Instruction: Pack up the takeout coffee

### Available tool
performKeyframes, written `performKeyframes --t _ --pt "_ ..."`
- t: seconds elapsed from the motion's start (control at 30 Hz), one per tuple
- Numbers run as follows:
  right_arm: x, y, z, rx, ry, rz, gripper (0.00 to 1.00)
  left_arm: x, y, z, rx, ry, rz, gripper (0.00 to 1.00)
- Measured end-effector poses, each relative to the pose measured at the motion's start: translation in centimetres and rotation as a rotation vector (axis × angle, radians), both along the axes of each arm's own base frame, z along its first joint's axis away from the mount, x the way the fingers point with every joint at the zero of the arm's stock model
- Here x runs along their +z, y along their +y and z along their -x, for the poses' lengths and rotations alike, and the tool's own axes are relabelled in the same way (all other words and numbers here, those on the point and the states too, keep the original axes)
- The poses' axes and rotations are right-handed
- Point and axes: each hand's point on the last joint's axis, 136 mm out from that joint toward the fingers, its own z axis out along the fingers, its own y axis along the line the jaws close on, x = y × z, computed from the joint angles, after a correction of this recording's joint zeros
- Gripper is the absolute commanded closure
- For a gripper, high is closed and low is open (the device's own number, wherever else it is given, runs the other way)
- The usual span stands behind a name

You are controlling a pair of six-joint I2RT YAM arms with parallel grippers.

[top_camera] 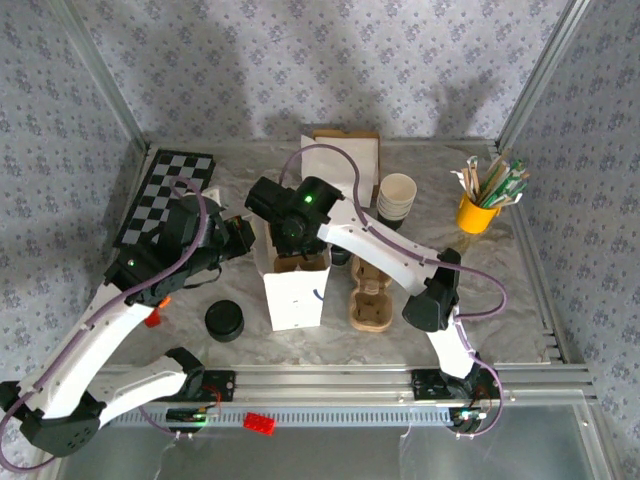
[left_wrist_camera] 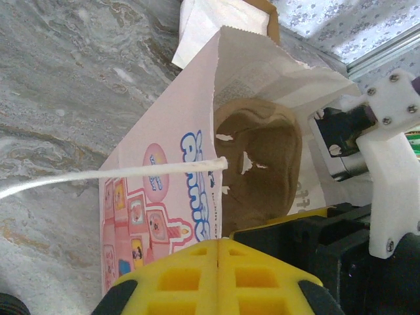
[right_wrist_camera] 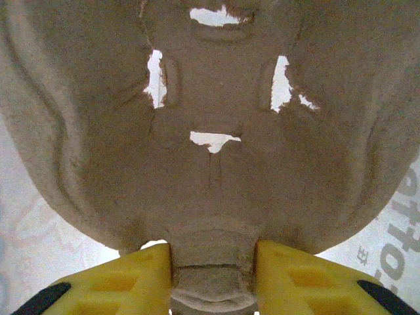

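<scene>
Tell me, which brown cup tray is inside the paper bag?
The brown tray at the right pincer stands inside the bag; the other tray lies on the table beside it.

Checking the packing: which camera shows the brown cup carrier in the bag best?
Left wrist: the carrier shows almost whole inside the open bag. Right wrist shows it close up and cropped, pinched by the right end effector. From the top, a sliver at the bag's mouth.
</scene>
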Motion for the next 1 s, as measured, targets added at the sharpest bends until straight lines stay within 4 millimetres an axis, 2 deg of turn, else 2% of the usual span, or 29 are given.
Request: performKeyframes --t 0.3,0.7,0.83,1.0 --pt "-0.2 0.1 -0.1 -0.001 0.001 0.009 0.53 -0.3 0.1 0.2 0.000 0.012 -0.010 1.00" --pt "1.6 0.2 0.0 0.011 -0.025 -0.013 0.46 -0.4 0.3 0.2 0.006 0.015 -0.019 1.00" --pt "2.2 0.3 0.0 0.030 -0.049 -0.013 0.46 -0.5 0.4 0.2 0.005 0.018 -0.024 0.92" --pt "1.9 0.5 0.3 0.048 -0.044 0.002 0.45 -0.3 0.6 0.5 -0.003 0.019 -0.038 0.85"
